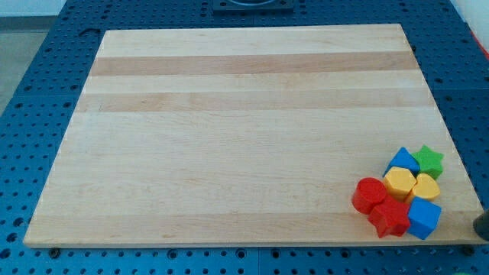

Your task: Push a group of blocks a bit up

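Camera view: the whole group sits bunched at the view's bottom-right corner of our pale wooden board [229,137], which lies on the blue perforated bench [30,114].

Blocks in the cluster, all touching or just beside each other:
- green star-shaped block [430,160], topmost, at the view's right
- blue block with a peaked top [402,161], just left of the star
- yellow block, roughly hexagonal [399,182], middle
- yellow heart-shaped block [426,187], beside it on the right
- red rounded block [369,194], leftmost
- red star-like block [390,217], at the bottom; shape only partly readable
- blue cube-like block [424,218], bottom right, close to the board's lower edge

Our tip: a dark blob at the frame's right edge [482,224], below and right of the blue cube, apart from it. We read that as the rod end, but it is cropped, so not certain. No pincer on this rig, so an open or closed state cannot be told.

Progress, our judgement: push not started. The cluster hugs the lower edge and nothing touches it. Left to do: bring the tip under the group, likely below the red star and blue cube, then drive towards the view's top a short way. Contact off-centre could split the group, since the blocks are loose.

Writing: no brands, labels or text readable anywhere.
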`<state>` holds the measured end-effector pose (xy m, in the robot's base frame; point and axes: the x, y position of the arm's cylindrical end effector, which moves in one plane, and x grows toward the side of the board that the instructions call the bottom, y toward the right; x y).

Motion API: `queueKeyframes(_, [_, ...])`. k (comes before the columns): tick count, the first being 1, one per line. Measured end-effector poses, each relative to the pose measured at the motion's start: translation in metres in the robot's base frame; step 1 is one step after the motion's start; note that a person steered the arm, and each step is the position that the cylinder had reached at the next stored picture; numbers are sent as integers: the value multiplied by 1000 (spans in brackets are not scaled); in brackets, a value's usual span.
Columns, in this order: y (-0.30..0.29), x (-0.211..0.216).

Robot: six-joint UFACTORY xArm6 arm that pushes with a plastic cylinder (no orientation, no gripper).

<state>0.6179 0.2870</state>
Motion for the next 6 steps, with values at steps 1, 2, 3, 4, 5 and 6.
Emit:
queueKeyframes(1, [16, -2])
queueKeyframes(2, [25, -2])
queueKeyframes(3, [17, -2])
queueKeyframes(4, [-24, -11])
queueKeyframes(5, [-134, -84])
queueKeyframes(6, [-220, -121])
